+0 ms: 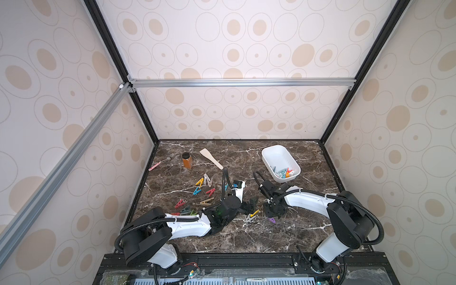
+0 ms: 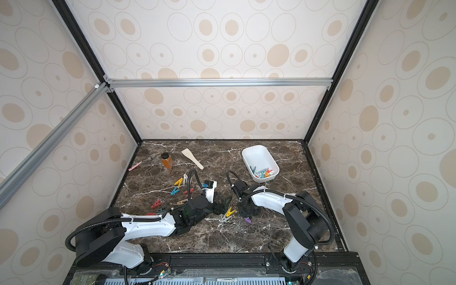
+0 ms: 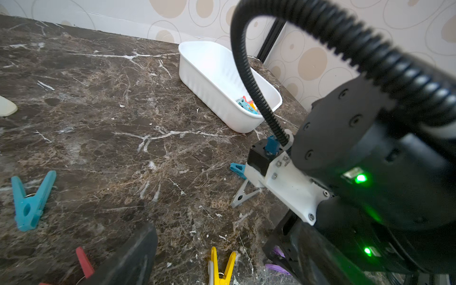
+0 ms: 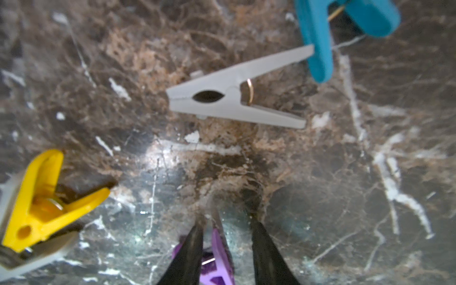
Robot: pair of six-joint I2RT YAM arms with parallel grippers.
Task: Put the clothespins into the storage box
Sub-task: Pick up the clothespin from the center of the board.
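My table point(image 1: 283, 234) looks like polished dark stone veined in white, glossy under the light, and the storage box point(image 1: 277, 155) at two o'clock on it is smooth, shiny white plastic. The clothespins point(image 4: 217, 109) are matt moulded plastic, the grey one with a thin metal spring ring point(image 4: 250, 92), and the fingers point(image 4: 190, 249) of my right gripper point(image 4: 225, 219) look like dull black plastic. At eleven o'clock the spatula point(image 1: 212, 159) is pale bare wood, near a see-through amber jar point(image 1: 187, 162) with a black lid point(image 1: 186, 155).
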